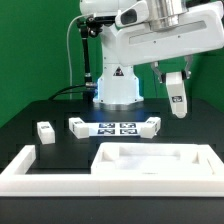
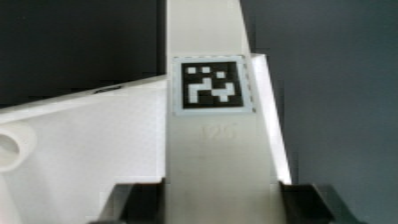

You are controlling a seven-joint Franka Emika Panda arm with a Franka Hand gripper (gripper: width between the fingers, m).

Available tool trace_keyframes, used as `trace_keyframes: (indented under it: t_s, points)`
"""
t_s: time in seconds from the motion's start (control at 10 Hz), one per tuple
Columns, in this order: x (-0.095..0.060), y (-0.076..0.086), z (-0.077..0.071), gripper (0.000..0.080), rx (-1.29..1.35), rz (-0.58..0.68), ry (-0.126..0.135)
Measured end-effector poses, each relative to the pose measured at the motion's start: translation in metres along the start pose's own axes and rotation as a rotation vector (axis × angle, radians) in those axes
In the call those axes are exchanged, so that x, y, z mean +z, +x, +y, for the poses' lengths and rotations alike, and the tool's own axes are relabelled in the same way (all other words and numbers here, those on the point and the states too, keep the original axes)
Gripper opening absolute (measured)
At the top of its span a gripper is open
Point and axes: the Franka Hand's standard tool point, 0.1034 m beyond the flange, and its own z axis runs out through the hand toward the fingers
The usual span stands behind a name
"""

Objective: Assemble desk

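My gripper (image 1: 175, 80) is shut on a short square white desk leg (image 1: 178, 100) and holds it upright in the air, above the far right of the table. In the wrist view the leg (image 2: 214, 130) runs between my two dark fingers (image 2: 128, 205), with its black-and-white tag (image 2: 212, 83) facing the camera. The white tray-like desk top (image 1: 150, 160) lies flat at the front of the table, below and in front of the held leg. Part of it shows in the wrist view (image 2: 63, 130) beside the leg. Another loose leg (image 1: 44, 131) lies at the exterior view's left.
The marker board (image 1: 115, 127) lies on the black table behind the desk top. A long low white border wall (image 1: 22, 163) runs along the front left. The robot's white base (image 1: 117, 85) stands at the back.
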Motion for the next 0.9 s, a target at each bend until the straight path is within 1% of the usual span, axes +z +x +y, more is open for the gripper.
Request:
trace_keyframes:
  t_s: [0.1, 0.2, 0.3, 0.4, 0.5, 0.6, 0.7, 0.8, 0.9]
  points:
    - [0.002, 0.002, -0.003, 0.0290, -0.055, 0.043, -0.028]
    - [-0.008, 0.018, -0.006, 0.0290, -0.105, 0.109, -0.038]
    - [-0.017, 0.036, -0.007, 0.0290, -0.128, 0.187, -0.029]
    - [-0.022, 0.047, -0.011, 0.0290, -0.146, 0.255, -0.020]
    - [-0.023, 0.054, -0.018, 0.0290, -0.166, 0.314, -0.010]
    - [-0.022, 0.053, -0.020, 0.0290, -0.174, 0.397, 0.011]
    - [-0.020, 0.048, -0.021, 0.0290, -0.183, 0.450, 0.023]
    - [-0.017, 0.047, -0.022, 0.0290, -0.188, 0.464, 0.027]
    - [-0.016, 0.047, -0.022, 0.0290, -0.193, 0.453, 0.023]
